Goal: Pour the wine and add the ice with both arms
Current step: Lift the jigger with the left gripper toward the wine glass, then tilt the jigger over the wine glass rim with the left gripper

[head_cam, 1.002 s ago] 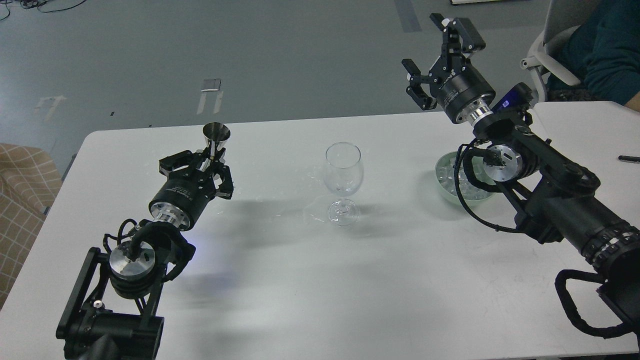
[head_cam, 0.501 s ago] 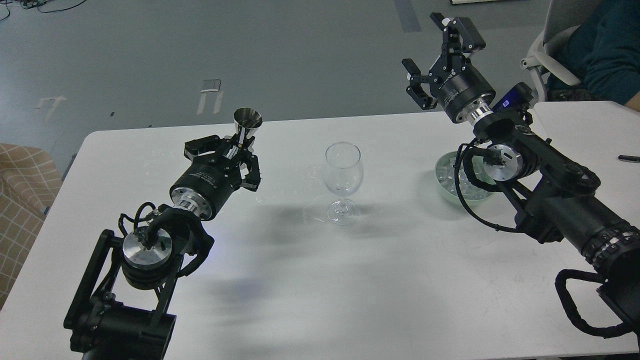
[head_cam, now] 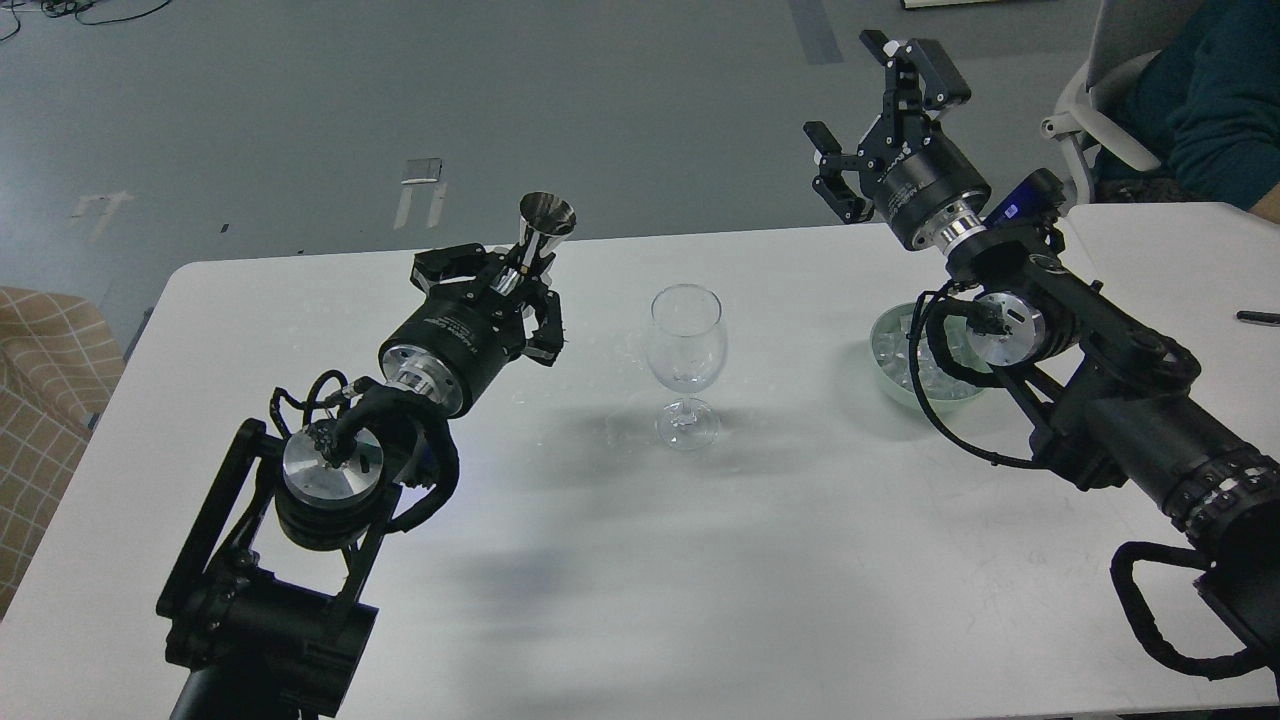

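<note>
head view: left end effector gripping jigger; right end effector open above ice.

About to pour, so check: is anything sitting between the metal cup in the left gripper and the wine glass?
Nothing visible. The left gripper holds the metal cup left of the wine glass, with only bare table between them.

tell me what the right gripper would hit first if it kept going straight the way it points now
Probably nothing on the table. The right gripper, open and empty, points up and away past the far edge of the table toward bare grey floor. The way looks free, though depth is hard to judge.
</note>
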